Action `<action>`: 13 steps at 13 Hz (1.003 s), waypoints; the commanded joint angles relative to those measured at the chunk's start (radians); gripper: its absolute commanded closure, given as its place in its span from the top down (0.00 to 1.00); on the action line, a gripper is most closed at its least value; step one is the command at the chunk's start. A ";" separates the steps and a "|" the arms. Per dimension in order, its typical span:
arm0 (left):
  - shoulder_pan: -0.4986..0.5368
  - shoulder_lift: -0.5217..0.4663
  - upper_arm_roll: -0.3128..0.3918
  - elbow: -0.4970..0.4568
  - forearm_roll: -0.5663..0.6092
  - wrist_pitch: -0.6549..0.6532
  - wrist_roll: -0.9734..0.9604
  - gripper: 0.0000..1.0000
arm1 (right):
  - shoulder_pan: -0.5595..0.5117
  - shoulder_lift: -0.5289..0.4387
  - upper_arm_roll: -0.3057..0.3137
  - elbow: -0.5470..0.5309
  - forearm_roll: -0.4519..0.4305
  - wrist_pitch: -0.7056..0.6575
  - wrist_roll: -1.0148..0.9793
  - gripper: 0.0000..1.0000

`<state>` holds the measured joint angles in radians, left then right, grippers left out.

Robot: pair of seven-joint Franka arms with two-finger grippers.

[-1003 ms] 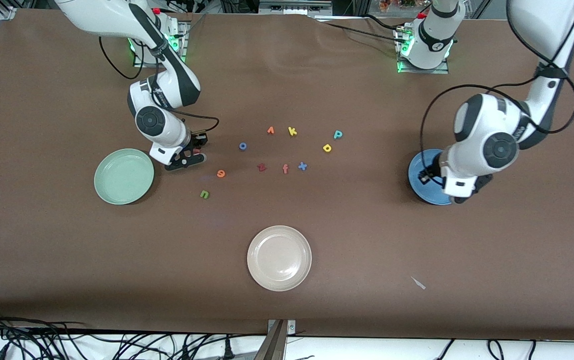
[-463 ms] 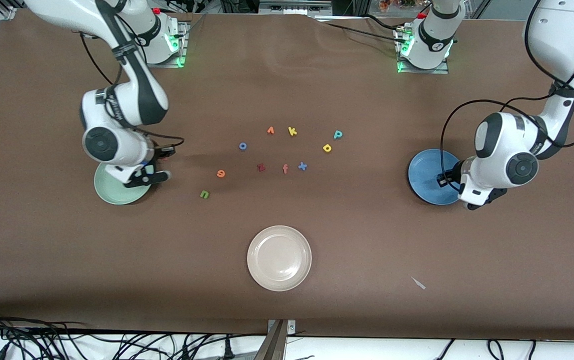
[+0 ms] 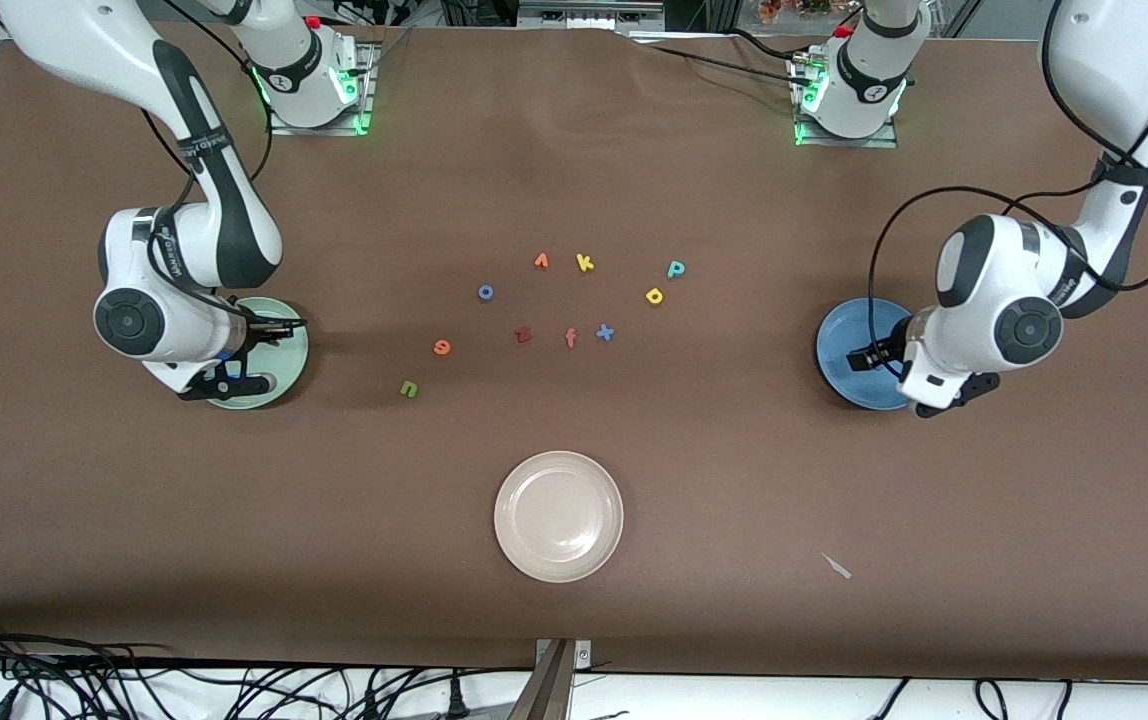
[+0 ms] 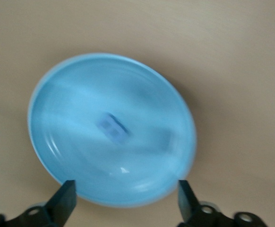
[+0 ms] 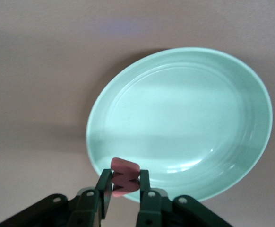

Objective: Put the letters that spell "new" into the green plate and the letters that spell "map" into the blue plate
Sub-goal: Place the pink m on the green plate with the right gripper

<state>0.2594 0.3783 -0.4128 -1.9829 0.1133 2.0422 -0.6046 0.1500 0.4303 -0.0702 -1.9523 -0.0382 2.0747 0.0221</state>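
**Both Arms Over Their Plates, First Letter Delivered**

Swung away from the scattered letters since a second ago: right tool (image 5: 124, 189), now over the green plate (image 3: 286, 375) at the right arm's end of the tabletop (image 3: 834, 480), clamped narrow on the pinkish-red "w" (image 5: 124, 177) just above the plate's rim. Shifted slightly over the blue plate (image 4: 71, 85) at the left arm's end: left tool (image 4: 123, 203), fingers (image 4: 64, 201) now spread wide with nothing between them. Lying inside that plate, near its middle: the blue "m" (image 4: 113, 127).

Unmoved in the middle of the tabletop: orange "e" (image 3: 442, 347) and green "n" (image 3: 409, 388), nearest the green plate, the "n" closer to the front camera. Toward the blue plate: teal "p" (image 3: 676, 268) with yellow "a" (image 3: 654, 296) just beside it. Between the two groups: blue o (image 3: 485, 292), an orange letter (image 3: 541, 261), yellow k (image 3: 585, 263), dark red z (image 3: 523, 335), salmon f (image 3: 570, 338) and a blue cross-shaped piece (image 3: 605, 333). Nearest the front camera, well apart from all letters: cream-white plate (image 3: 509, 530).
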 commanded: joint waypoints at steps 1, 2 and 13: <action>0.001 -0.067 -0.142 -0.028 -0.047 -0.027 -0.122 0.98 | -0.036 0.082 -0.005 0.111 -0.022 -0.017 -0.016 1.00; 0.000 -0.062 -0.200 -0.039 -0.047 -0.019 -0.162 0.98 | -0.039 0.082 -0.003 0.130 -0.016 -0.062 -0.002 1.00; -0.101 -0.036 -0.400 -0.346 -0.027 0.355 -0.340 0.93 | 0.166 0.133 0.030 0.185 0.181 0.146 0.681 1.00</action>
<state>0.1593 0.3440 -0.8116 -2.3008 0.0849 2.3517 -0.9367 0.2725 0.5236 -0.0330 -1.7791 0.1105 2.1517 0.5748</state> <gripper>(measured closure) 0.070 0.000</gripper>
